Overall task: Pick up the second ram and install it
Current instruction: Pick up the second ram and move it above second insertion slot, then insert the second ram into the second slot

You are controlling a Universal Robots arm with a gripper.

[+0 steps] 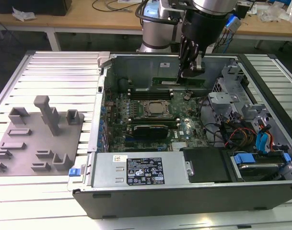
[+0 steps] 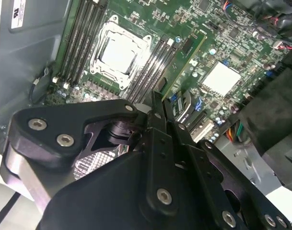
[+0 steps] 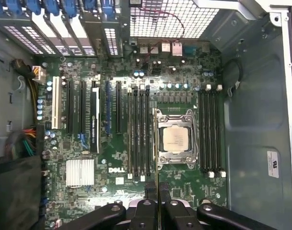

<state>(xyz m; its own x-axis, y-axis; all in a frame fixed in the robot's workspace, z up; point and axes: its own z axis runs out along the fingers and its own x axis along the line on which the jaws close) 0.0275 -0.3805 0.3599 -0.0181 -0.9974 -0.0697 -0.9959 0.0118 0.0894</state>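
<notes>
Computer case [image 1: 184, 203] lies open under the claw [image 3: 157, 189], with the motherboard [image 3: 184, 182] directly beneath it. Drive cage [image 1: 222, 100] and cable bundle [image 1: 237, 134] sit off to one side of the claw, well apart. CPU socket [image 3: 174, 139] is just beside the claw's drop line, flanked by memory slots [image 3: 138, 134]. Claw is clenched on the second ram [image 2: 186, 60], edge-down above the slots. The stick is probably light, stiff, thin and fragile, so pinch its flat faces near the top edge and stay off the contacts.
</notes>
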